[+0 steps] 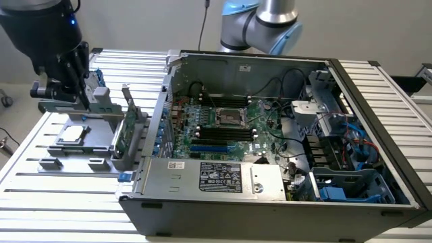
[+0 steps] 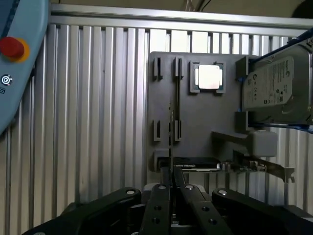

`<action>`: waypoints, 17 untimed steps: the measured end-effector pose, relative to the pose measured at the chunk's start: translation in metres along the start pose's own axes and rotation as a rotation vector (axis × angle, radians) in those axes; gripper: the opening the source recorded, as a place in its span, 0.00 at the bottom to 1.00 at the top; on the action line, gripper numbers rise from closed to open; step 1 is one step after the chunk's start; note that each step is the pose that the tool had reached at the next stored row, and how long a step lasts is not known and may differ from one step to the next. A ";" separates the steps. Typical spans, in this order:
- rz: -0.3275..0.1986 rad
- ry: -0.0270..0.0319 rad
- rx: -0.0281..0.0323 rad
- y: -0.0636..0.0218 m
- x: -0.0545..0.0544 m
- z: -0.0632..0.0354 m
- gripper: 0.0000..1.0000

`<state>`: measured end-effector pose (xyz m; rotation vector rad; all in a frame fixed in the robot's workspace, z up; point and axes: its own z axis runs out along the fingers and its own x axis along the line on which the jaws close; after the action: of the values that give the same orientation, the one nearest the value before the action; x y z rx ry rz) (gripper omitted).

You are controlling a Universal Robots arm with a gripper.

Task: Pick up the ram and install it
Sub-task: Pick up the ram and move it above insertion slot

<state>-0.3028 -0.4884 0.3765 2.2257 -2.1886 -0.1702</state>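
The ram (image 2: 170, 132) is a thin dark stick seen edge-on in the wrist view, running out from between my fingers (image 2: 160, 208). My gripper (image 2: 172, 185) is shut on it and holds it over the grey parts tray (image 2: 205, 127), beside the tray's narrow holder slots. In the exterior view the gripper (image 1: 76, 91) hangs above the tray (image 1: 68, 152) at that view's left, outside the open computer case (image 1: 270, 202). The motherboard's long black slots (image 1: 226, 134) lie inside the case, well away from the gripper.
On the tray sit a square processor (image 2: 209, 77), a hard drive (image 2: 276, 85) on edge and a green expansion card (image 1: 128, 126) with a metal bracket. A second robot arm (image 1: 263, 25) stands behind the case. Ribbed aluminium table (image 1: 68, 212) surrounds everything.
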 end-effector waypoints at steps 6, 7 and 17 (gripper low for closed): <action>-0.009 -0.0008 -0.0045 -0.0224 -0.001 -0.0191 0.13; -0.010 -0.0009 -0.0048 -0.0261 -0.001 -0.0211 0.13; -0.020 -0.0184 -0.0056 -0.0701 0.000 -0.0280 0.13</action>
<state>-0.2305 -0.4884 0.3982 2.2528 -2.1728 -0.1977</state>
